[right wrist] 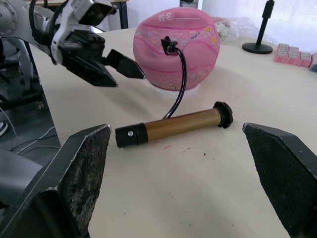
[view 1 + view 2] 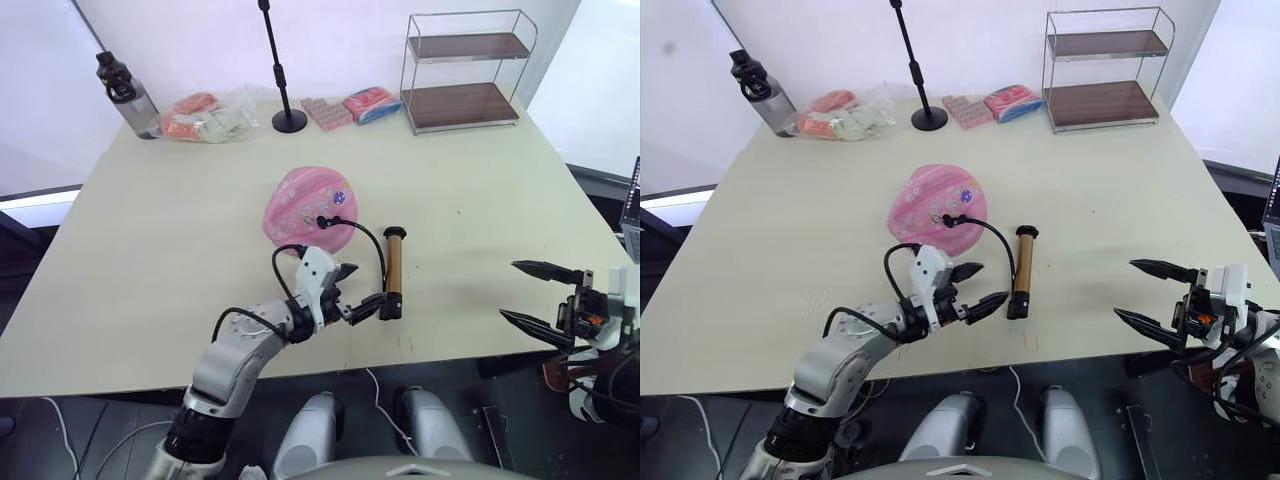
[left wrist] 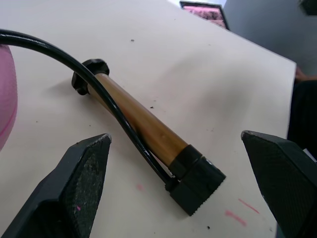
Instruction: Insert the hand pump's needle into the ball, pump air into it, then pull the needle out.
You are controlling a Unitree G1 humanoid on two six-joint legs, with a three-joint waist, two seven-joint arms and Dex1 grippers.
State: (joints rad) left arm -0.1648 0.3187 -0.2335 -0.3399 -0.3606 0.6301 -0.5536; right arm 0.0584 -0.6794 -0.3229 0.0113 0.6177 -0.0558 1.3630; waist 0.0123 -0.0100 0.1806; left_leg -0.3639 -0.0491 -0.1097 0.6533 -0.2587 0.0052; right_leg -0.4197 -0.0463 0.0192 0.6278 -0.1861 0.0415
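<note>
Table (image 2: 150, 250) holds one ball (image 2: 308, 205), one hand pump (image 2: 394, 272).

L gripper (image 2: 354, 290) fingers spread, arm reaching fwd; R gripper (image 2: 528, 292) fingers spread, held low.

The two head views look forward and down from above the counter (image 2: 480, 230), a little apart, sharing the whole top from the near edge to the far wall. The left wrist view sits low and close, looking past the left hand (image 3: 183, 163) along the hand pump (image 3: 143, 124). The right wrist view looks low across from the right hand (image 1: 183, 163), sharing that pump and the ball (image 1: 176, 47).
</note>
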